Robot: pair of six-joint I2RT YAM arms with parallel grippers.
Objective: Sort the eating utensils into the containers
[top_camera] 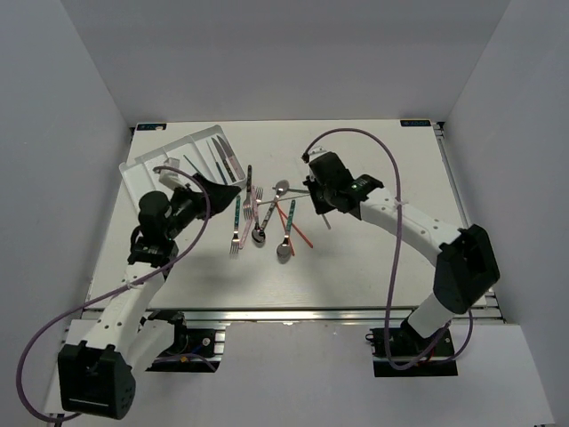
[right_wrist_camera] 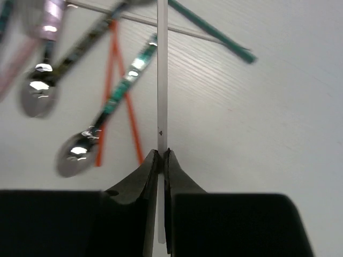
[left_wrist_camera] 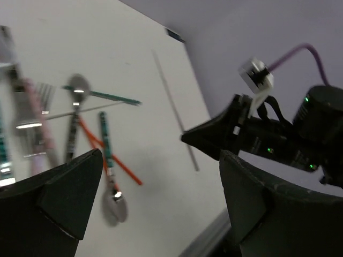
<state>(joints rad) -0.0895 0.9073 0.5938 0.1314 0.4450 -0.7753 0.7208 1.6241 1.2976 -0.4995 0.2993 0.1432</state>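
The white tray (top_camera: 147, 165) lies at the far left with dark-handled knives (top_camera: 223, 161) in its compartments. A pile of utensils lies mid-table: pink- and teal-handled forks (top_camera: 242, 213), a teal-handled spoon (top_camera: 285, 242), orange chopsticks (top_camera: 299, 231). My right gripper (right_wrist_camera: 162, 155) is shut on a thin white chopstick (right_wrist_camera: 162, 80) and holds it just right of the pile (top_camera: 326, 218). My left gripper (top_camera: 222, 187) is open and empty between tray and pile. Its dark fingers (left_wrist_camera: 252, 198) frame the teal-handled spoon (left_wrist_camera: 114, 206) and orange chopsticks (left_wrist_camera: 118, 163).
A teal chopstick (right_wrist_camera: 214, 32) and a thin grey stick (left_wrist_camera: 91, 110) cross the top of the pile, near a black-handled spoon (right_wrist_camera: 37, 99). The right arm's gripper (left_wrist_camera: 214, 136) shows in the left wrist view. White walls enclose the table.
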